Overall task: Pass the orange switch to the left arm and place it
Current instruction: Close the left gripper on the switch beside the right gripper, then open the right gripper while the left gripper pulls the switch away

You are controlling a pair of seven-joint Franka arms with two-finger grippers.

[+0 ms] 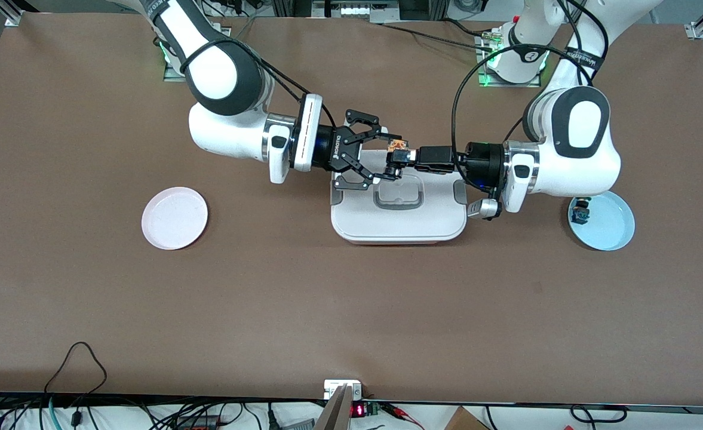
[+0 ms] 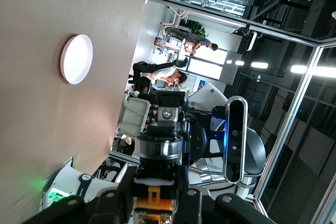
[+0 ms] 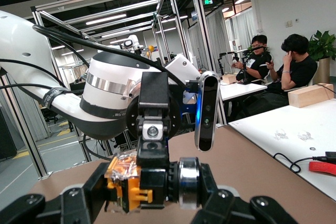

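Left claw clamping orange switch over box, right claw spread

Counts on and over the table

There were two arms, two grippers, and two plates: one pink toward the right arm's end from the box, one blue toward the left arm's end. One box; two switches, an orange one above the box and one on the blue plate.
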